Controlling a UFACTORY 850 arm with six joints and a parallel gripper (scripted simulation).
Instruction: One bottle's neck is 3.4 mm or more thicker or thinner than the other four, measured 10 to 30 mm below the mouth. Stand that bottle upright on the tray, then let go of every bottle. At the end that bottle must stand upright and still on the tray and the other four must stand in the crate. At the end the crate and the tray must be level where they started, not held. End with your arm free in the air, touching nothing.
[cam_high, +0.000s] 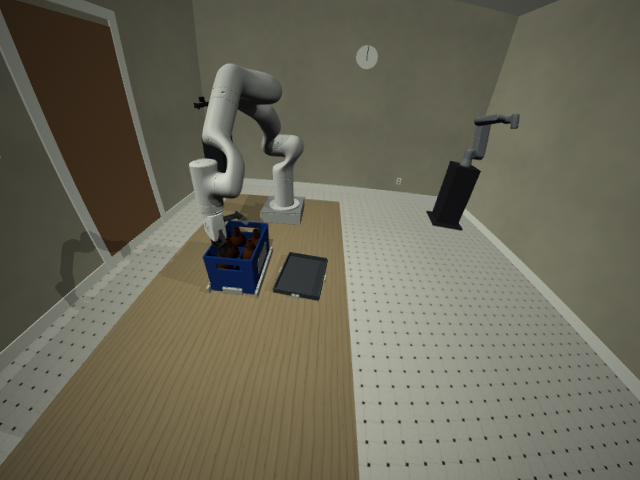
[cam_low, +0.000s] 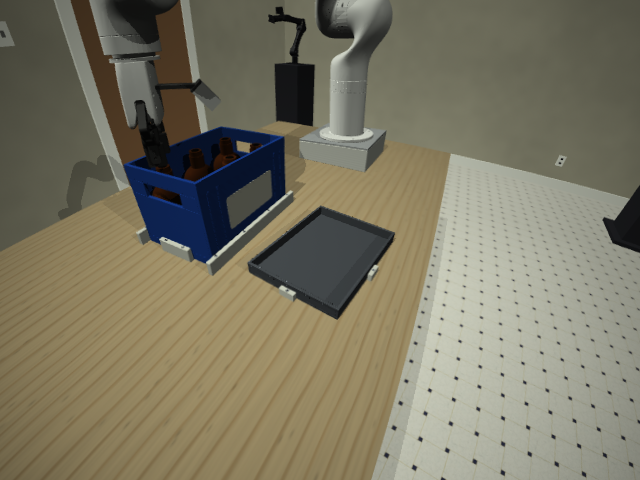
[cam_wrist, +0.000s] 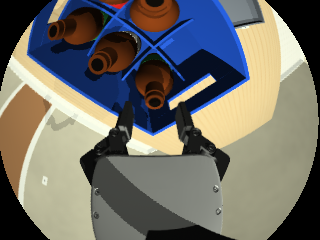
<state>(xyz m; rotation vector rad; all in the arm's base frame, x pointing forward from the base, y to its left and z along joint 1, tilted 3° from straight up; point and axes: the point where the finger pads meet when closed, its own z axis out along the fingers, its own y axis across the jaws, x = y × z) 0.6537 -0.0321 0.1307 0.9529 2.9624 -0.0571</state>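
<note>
A blue crate (cam_high: 240, 257) stands on the wooden table and holds several brown bottles upright in its cells. The crate also shows in the exterior view (cam_low: 206, 191) and the wrist view (cam_wrist: 147, 40). My gripper (cam_wrist: 154, 109) is open, pointing down over the crate's near left corner cell. Its fingers stand on either side of the neck of the corner bottle (cam_wrist: 155, 87), apart from it. The gripper also shows in the top and exterior views (cam_high: 219, 242) (cam_low: 155, 147). The dark grey tray (cam_low: 323, 255) (cam_high: 300, 275) lies flat and empty to the right of the crate.
Small white stop blocks (cam_low: 175, 248) edge the crate and tray. The arm's base block (cam_low: 343, 147) stands behind the crate. A black pedestal with a camera arm (cam_high: 454, 193) stands on the tiled floor at the far right.
</note>
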